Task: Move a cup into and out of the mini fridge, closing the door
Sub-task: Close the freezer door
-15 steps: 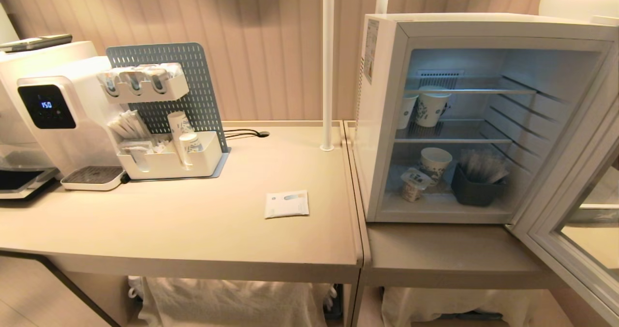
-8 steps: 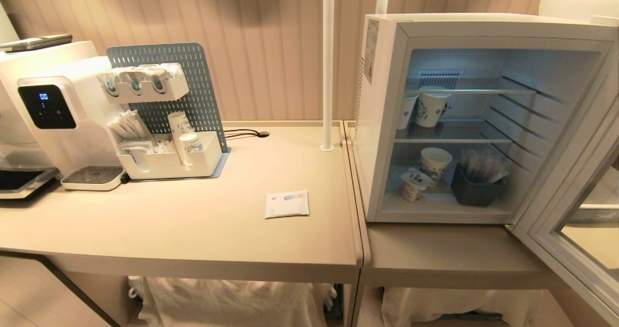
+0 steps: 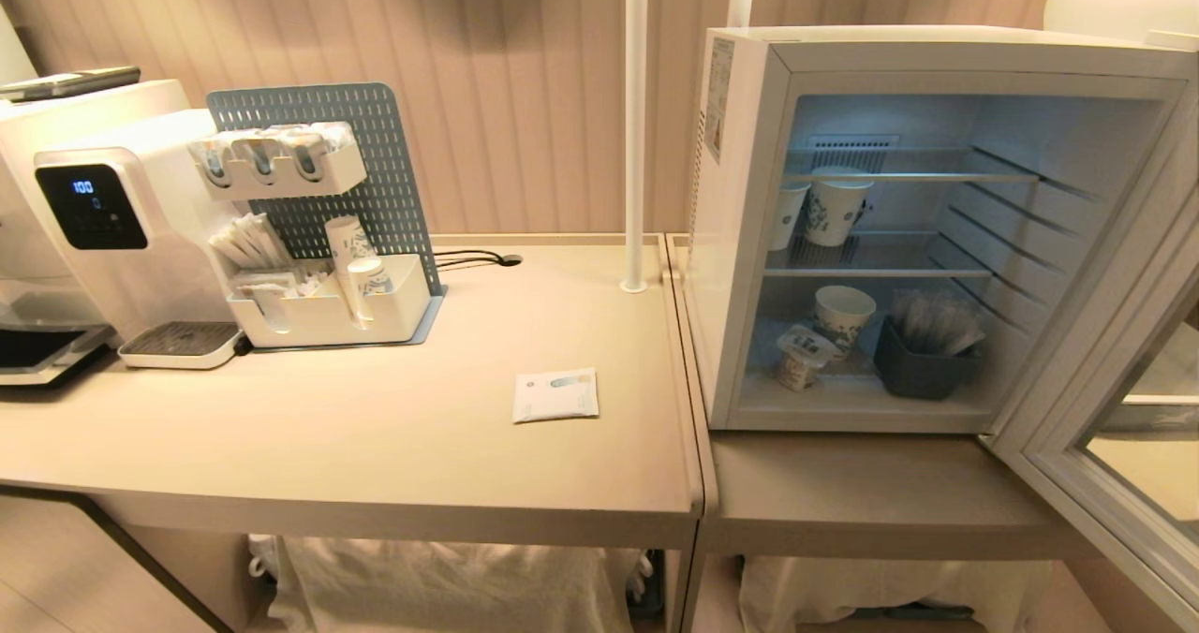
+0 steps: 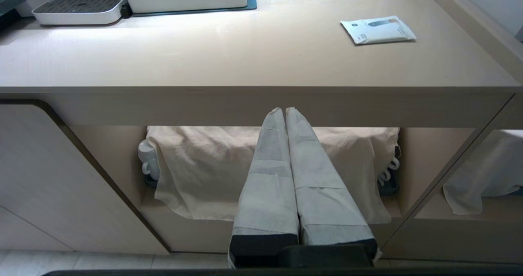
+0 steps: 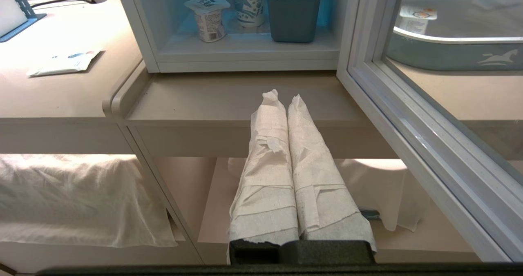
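The coffee machine point(image 3: 103, 230) display reads "100"; the print on the cup point(image 5: 207, 17), a small white tapered tub with a flared foil rim, is too small to read. It stands on the open mini fridge point(image 3: 740, 230) floor, ahead of the right gripper point(image 5: 281, 97), whose wrapped fingers are pressed together and empty, the door point(image 5: 408, 116) just beside them. The left gripper point(image 4: 284, 111), likewise closed on nothing, hangs below the table point(image 4: 245, 59) edge.

cup point(image 3: 802, 356): small white tub, foil lid, upright, on fridge floor, centre right of frame
mini fridge point(image 3: 740, 221): white, lit inside, right side
door point(image 3: 1115, 446): swung open, lower right
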### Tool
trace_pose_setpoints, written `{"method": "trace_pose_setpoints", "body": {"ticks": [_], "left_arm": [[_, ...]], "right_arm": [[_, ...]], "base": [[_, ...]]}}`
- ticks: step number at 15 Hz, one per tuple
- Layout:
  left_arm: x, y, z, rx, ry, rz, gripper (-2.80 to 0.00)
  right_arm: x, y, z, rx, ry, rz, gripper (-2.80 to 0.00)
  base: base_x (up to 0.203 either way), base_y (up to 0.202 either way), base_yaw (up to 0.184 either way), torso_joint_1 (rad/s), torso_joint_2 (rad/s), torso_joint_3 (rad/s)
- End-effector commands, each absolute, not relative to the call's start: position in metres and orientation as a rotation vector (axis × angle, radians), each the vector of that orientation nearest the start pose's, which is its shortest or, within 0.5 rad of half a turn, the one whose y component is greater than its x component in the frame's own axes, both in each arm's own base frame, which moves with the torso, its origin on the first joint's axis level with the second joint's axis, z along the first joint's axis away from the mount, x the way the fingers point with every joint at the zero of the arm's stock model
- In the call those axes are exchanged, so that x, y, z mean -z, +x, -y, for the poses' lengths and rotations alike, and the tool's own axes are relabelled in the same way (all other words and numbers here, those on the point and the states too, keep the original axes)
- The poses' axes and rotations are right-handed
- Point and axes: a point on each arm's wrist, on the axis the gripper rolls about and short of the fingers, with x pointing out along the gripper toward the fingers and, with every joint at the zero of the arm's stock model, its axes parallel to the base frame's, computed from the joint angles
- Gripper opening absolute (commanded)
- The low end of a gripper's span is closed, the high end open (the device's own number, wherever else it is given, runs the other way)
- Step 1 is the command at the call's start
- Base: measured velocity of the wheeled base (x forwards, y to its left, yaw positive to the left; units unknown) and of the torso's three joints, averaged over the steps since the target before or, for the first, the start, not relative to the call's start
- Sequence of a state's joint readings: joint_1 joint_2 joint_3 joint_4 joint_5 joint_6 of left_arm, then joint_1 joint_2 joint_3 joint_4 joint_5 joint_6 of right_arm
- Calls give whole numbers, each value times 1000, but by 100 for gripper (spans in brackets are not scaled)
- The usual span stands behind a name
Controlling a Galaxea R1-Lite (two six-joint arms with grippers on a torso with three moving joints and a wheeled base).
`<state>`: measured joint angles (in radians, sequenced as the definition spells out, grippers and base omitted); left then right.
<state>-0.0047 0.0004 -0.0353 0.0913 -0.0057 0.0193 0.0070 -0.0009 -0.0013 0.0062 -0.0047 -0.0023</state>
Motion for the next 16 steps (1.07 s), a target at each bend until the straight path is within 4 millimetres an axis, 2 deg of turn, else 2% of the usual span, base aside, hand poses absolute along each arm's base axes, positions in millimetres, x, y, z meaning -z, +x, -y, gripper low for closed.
{"method": "trace_pose_setpoints", "body": {"ticks": [1, 4, 11, 16], "left_arm": [[-76, -25, 0, 8, 11, -44, -280], [-76, -23, 0, -2, -27, 3, -280], [-75, -23, 0, 4, 31, -5, -280], [-75, -23, 0, 6, 41, -5, -280]], "right_arm": [[-75, -23, 0, -3, -3, -8, -280], [-75, -23, 0, -3, -3, -8, -280], [-75, -23, 0, -2, -3, -8, -280], [-75, -23, 0, -2, -3, -8, -280]], "base": [[0, 0, 0, 0, 0, 0], [0, 0, 0, 0, 0, 0], [-7, 0, 0, 0, 0, 0], [-179, 0, -1, -1, 2, 4]]}}
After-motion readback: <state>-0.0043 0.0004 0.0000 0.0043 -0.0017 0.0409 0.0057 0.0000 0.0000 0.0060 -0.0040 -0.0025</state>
